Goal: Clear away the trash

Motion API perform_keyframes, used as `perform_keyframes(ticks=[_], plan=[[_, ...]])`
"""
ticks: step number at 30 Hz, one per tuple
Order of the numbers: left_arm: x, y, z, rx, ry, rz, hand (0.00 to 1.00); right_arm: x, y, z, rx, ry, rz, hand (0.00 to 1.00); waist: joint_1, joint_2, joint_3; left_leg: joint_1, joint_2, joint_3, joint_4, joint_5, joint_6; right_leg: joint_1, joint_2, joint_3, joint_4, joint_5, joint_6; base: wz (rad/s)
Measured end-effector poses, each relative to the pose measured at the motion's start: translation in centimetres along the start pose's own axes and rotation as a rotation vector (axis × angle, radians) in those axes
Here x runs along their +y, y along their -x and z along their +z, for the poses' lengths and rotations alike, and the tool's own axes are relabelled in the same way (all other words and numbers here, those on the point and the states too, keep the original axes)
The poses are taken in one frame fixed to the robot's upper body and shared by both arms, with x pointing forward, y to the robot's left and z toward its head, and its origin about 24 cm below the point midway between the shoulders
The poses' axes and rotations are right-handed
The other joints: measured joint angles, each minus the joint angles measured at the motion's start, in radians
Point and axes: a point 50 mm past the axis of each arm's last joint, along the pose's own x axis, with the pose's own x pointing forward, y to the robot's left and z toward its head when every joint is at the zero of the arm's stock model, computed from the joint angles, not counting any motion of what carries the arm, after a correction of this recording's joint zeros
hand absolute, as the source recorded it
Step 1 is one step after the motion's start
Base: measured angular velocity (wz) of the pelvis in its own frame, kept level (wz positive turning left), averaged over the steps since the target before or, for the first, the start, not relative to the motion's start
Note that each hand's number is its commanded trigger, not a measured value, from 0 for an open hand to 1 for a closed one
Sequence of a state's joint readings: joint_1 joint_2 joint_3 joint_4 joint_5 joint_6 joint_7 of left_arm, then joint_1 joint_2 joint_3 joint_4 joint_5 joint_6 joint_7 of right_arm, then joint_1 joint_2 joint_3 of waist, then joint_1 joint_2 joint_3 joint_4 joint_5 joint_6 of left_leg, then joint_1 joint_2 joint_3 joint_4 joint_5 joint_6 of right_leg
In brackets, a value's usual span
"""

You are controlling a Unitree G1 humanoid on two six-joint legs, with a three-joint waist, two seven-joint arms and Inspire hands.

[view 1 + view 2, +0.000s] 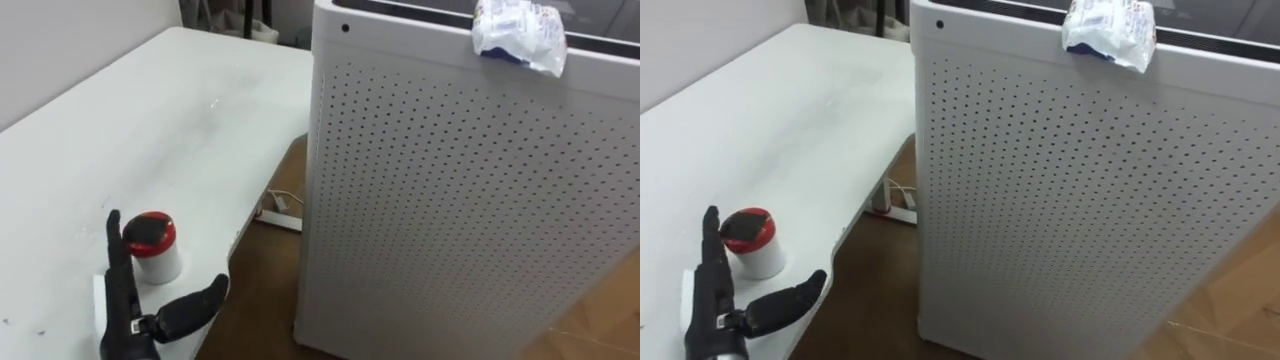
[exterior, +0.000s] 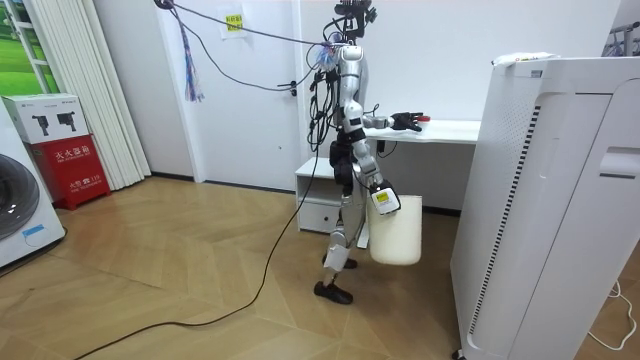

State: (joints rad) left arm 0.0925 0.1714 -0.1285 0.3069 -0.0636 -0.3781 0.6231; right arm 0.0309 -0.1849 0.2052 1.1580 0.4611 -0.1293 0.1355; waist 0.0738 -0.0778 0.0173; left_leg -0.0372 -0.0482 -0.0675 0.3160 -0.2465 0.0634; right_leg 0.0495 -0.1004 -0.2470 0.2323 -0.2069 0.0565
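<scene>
Left hand [image 1: 128,320] open, fingers straight, just beside the red-lid cup [image 1: 153,245] on the table [image 1: 150,120], nothing grabbed yet imo, & crumpled wrapper [image 1: 518,35] atop the white unit [image 1: 450,180] untouched too.

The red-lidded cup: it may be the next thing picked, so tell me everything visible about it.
The cup is small, white, seemingly plastic, with a red lid marked dark. It stands upright near the white table's edge, between the straight fingers and thumb of the open left hand; whether they touch it is unclear.
</scene>
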Motion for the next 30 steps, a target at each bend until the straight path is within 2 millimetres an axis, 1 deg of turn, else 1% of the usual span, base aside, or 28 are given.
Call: perform_keyframes(ticks=[4,9,14,16,19,22,26,30], plan=[[1.0,-0.4,0.0,0.004,0.008,0.073,0.00,-0.1,0.2,-0.5,0.012,0.006,-0.003,1.00,-0.011,0.003,-0.0017,0.006,0.002,0.005,-0.009,0.000,-0.001,0.003,0.003,0.002,-0.011,0.006,-0.001,-0.03],[1.2,-0.5,0.0,0.004,0.008,0.098,0.00,-0.2,0.3,-0.8,0.021,0.004,-0.003,1.00,-0.012,0.007,-0.0037,0.012,0.003,0.011,-0.015,0.000,-0.001,0.002,0.003,0.011,-0.012,0.006,-0.001,-0.05],[1.3,-0.5,-0.1,0.009,0.004,0.105,0.00,-0.1,0.3,-0.9,0.023,0.009,0.005,1.00,-0.013,0.013,-0.0093,0.017,0.003,0.016,-0.019,0.001,-0.001,0.002,0.004,0.023,-0.012,0.006,-0.001,-0.04],[1.4,-0.5,-0.3,0.017,-0.001,0.109,0.00,-0.1,0.4,-1.2,0.030,0.032,0.010,1.00,-0.014,0.014,-0.0107,0.028,0.005,0.025,-0.027,0.001,-0.001,0.007,0.004,0.027,-0.012,0.006,-0.001,-0.11],[1.6,-0.4,-0.7,0.040,0.004,0.118,0.00,-0.1,0.6,-1.5,0.031,0.035,0.017,1.00,-0.015,0.011,-0.0133,0.031,0.005,0.029,-0.031,0.001,-0.001,0.007,0.004,0.027,-0.011,0.006,-0.001,-0.04],[1.6,-0.4,-0.7,0.044,0.011,0.124,0.00,0.1,0.5,-1.4,0.036,0.055,0.032,1.00,-0.023,0.006,-0.0146,0.030,0.005,0.032,-0.031,0.001,-0.001,0.007,0.004,0.027,-0.011,0.006,0.000,0.00],[1.7,-0.4,-1.0,0.054,0.004,0.137,0.00,0.4,0.4,-1.2,0.030,0.063,0.041,1.00,-0.041,0.002,-0.0123,0.030,0.005,0.033,-0.029,0.001,-0.001,0.008,0.005,0.030,-0.012,0.006,0.000,0.00],[1.4,-0.9,-1.1,0.070,0.014,0.143,0.00,0.6,0.4,-1.1,0.028,0.069,0.050,1.00,-0.048,0.000,-0.0029,0.027,0.006,0.031,-0.028,0.001,-0.001,0.003,0.005,0.032,-0.012,0.007,0.000,0.00]])
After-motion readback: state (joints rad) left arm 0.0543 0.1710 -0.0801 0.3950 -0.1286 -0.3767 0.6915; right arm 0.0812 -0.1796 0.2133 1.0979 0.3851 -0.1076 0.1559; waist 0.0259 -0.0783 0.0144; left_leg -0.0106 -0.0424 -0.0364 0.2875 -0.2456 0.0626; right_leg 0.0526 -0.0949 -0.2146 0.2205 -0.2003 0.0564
